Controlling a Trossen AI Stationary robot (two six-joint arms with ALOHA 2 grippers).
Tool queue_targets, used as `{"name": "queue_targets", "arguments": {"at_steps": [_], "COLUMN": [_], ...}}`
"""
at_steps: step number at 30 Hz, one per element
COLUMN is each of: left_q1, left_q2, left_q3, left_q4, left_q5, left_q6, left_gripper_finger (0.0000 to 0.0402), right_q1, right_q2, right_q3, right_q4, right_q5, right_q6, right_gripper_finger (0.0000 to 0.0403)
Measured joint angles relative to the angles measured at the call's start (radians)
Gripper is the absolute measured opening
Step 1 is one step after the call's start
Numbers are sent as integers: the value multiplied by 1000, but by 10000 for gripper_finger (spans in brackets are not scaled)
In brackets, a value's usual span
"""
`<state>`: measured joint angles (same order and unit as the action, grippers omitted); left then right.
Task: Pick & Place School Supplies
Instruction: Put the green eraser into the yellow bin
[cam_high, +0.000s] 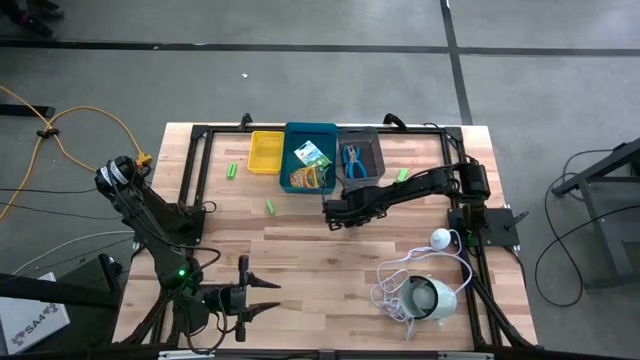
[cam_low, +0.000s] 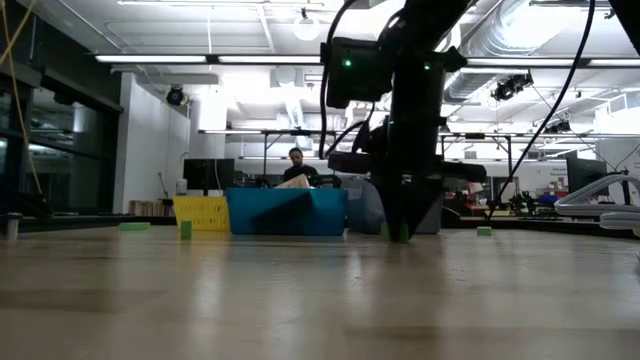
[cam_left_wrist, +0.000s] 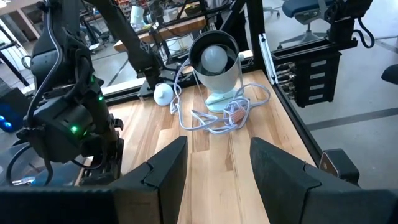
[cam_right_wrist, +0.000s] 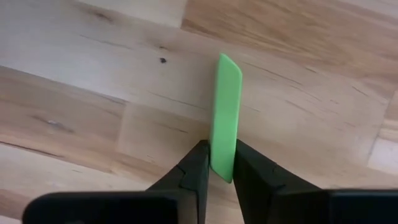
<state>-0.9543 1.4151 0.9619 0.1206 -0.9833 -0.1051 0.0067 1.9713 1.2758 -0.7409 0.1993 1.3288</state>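
Note:
A small bright green piece (cam_right_wrist: 227, 112) lies on the wood in the middle of the table. My right gripper (cam_right_wrist: 222, 158) points down over it, shut on its end; in the high view the gripper (cam_high: 331, 213) hides the piece. Three more green pieces (cam_high: 232, 171) (cam_high: 270, 206) (cam_high: 403, 174) lie loose on the table. Two crayon boxes (cam_high: 313, 165) lie in the blue bin (cam_high: 296, 185), and blue-handled pliers (cam_high: 353, 160) lie in the grey bin (cam_high: 372, 135). My left gripper (cam_high: 262, 297) waits open near the table's front left. My right gripper pinches the green piece by its two long sides, at one end (cam_right_wrist: 224, 149), between its two fingers (cam_right_wrist: 198, 163). The fingers come from above, pointing steeply down. The piece rests on the table and reaches out past the fingertips (cam_low: 400, 232).
The yellow bin (cam_high: 266, 152), the blue bin and the grey bin stand in a row at the far edge. A round white device (cam_high: 432, 297) with a coiled white cord (cam_high: 392, 285) sits at the near right. Bare wood lies between the bins and the near edge.

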Motion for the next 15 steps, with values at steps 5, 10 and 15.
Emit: {"name": "queue_targets", "arguments": {"at_steps": [5, 10, 15], "left_q1": [0, 0, 0], "left_q2": [0, 0, 0], "left_q3": [0, 0, 0], "left_q4": [0, 0, 0], "left_q5": [0, 0, 0], "left_q6": [0, 0, 0], "left_gripper_finger": [171, 171, 171], "right_q1": [-3, -10, -15], "right_q2": [0, 0, 0], "right_q3": [0, 0, 0], "right_q4": [33, 35, 35], "right_q5": [3, 3, 4], "right_q6": [-26, -28, -42], "right_gripper_finger": [65, 71, 54]}}
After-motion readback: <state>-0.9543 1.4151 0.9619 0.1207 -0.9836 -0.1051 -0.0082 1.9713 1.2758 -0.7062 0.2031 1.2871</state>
